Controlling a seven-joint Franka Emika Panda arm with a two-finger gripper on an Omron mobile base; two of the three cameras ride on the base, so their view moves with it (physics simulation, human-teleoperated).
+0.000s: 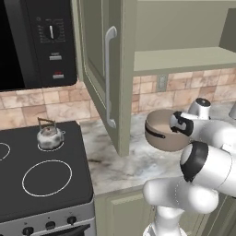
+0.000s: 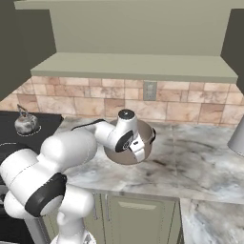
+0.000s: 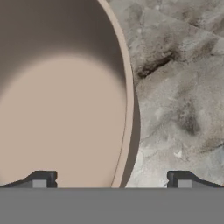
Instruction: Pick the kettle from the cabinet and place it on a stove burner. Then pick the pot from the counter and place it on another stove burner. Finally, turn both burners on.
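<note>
Fingers of your gripper spread apart, straddling the pot rim, one tip inside the bowl, one outside over the counter, pot round, mouth facing up, flat on the counter, grip unconfirmed, kettle upright on a rear stove burner.

Pot rim between pincer tips, above marbled counter.

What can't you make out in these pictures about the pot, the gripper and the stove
- Gripper grip: in the hand view the pot rim passes between the fingertips, but contact lies below the frame edge.
- Pot's right side: the arm hides it in the left base view; its front in the right base view.
- Stove burners: the left ones are cut off by the frame edge in the left base view.
- Stove knobs: too small to read.
</note>
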